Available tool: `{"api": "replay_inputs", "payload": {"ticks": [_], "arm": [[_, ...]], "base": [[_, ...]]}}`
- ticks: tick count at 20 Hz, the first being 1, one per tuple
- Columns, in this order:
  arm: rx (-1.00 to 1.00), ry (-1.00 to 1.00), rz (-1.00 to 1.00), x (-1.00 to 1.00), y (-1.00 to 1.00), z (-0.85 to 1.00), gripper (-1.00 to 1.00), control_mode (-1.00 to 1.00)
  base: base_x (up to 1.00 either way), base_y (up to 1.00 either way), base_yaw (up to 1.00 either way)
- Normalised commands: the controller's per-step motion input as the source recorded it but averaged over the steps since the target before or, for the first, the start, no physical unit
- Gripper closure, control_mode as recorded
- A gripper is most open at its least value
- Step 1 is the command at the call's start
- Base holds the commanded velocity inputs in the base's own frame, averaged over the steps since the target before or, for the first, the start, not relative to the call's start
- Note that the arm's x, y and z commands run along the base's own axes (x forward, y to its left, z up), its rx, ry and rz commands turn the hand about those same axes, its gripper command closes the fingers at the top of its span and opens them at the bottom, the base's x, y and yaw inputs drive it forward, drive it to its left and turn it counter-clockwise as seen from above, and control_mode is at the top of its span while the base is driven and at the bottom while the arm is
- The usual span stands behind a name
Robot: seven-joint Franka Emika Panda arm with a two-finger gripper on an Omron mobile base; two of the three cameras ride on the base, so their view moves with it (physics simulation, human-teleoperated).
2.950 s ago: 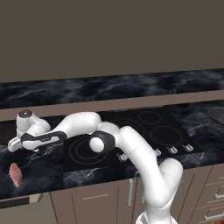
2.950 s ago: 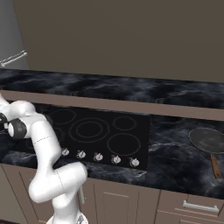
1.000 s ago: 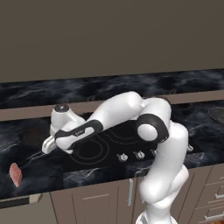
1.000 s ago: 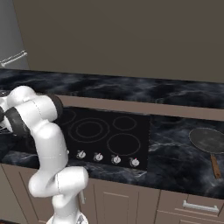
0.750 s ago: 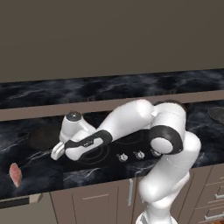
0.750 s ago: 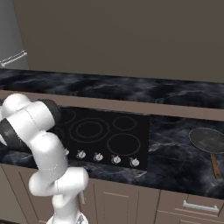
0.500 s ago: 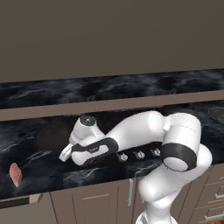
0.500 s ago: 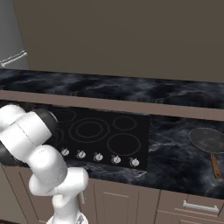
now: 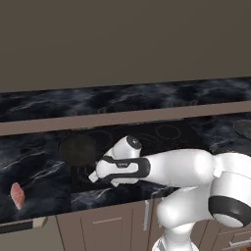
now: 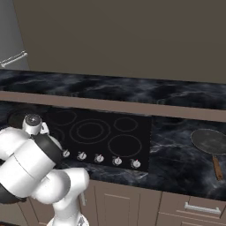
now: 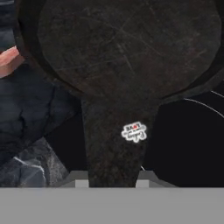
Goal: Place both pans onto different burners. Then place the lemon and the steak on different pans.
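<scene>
Gripper [image 11: 109, 183] jaws sit closed on the flat black handle of the smaller black pan [image 11: 129, 48], one light grey fingertip on each side of the handle at the bottom of the hand view, with a small white label stuck on the handle just above them. From the left base camera that pan [image 9: 78, 148] lies at the left end of the glossy black cooktop [image 9: 166, 135], its handle running toward the robot's hand, which reaches low over the front edge of the counter [image 9: 34, 147]. Grey ring outlines of the burners [image 10: 90, 130] show clearly from the right base camera, with a row of small silver knobs [image 10: 99, 158] along the cooktop's front edge. Well to the left of the pan, near the front of the dark marbled counter, lies the steak [image 9: 17, 195], a pinkish-red slab; in the hand view a corner of the steak [image 11: 9, 60] shows just beside the pan's rim. Far to the right, on the counter beyond the cooktop, rests the wider dark grey pan [image 10: 210, 141] with its brown handle pointing toward the front edge.
</scene>
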Motion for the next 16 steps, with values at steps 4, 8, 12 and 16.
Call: {"api": "replay_inputs", "payload": {"ticks": [4,8,12,16], "arm": [[0.00,0.00,0.00,-0.07,-0.44,0.00,1.00,-1.00],[-0.05,0.01,0.00,0.00,-0.18,0.00,1.00,-1.00],[-0.12,0.02,0.00,0.03,0.00,0.00,1.00,-1.00],[-0.09,0.05,0.00,0.16,0.00,0.00,1.00,-1.00]], "base": [[0.00,0.00,0.00],[0.00,0.00,0.00],[0.00,0.00,0.00],[0.00,0.00,0.00]]}}
